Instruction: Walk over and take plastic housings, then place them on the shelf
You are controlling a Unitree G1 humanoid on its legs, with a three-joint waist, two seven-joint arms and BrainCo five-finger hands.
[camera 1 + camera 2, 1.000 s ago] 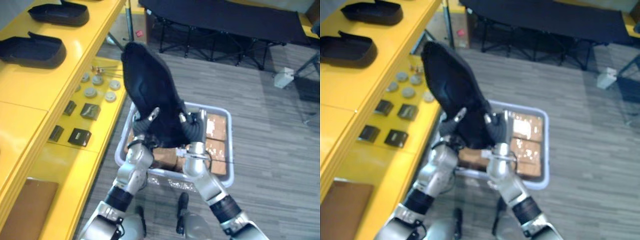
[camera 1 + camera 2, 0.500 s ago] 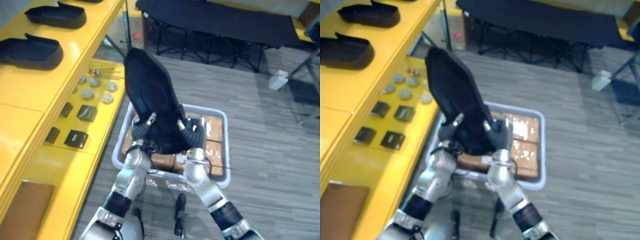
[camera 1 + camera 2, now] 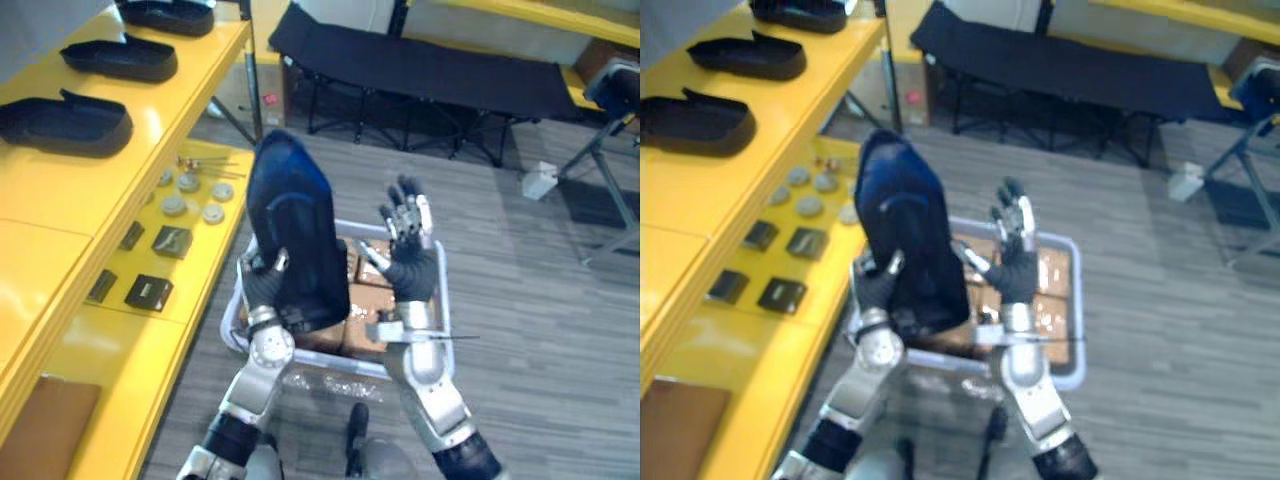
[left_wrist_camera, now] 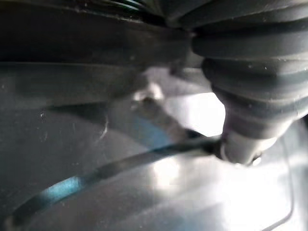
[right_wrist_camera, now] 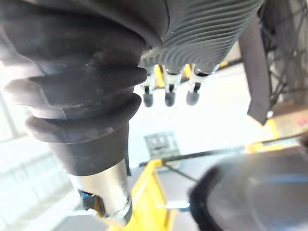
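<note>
Above the bin, my left hand grips a tall, dark, glossy housing upright, fingers apparently behind it; my right hand is spread open just beside it. Similar shells lie on the yellow shelf.

Bright room light; glare on yellow shelf

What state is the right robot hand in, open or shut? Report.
Open: right robot hand shows straight, spread fingers, clear of the black housing held by left robot hand.
</note>
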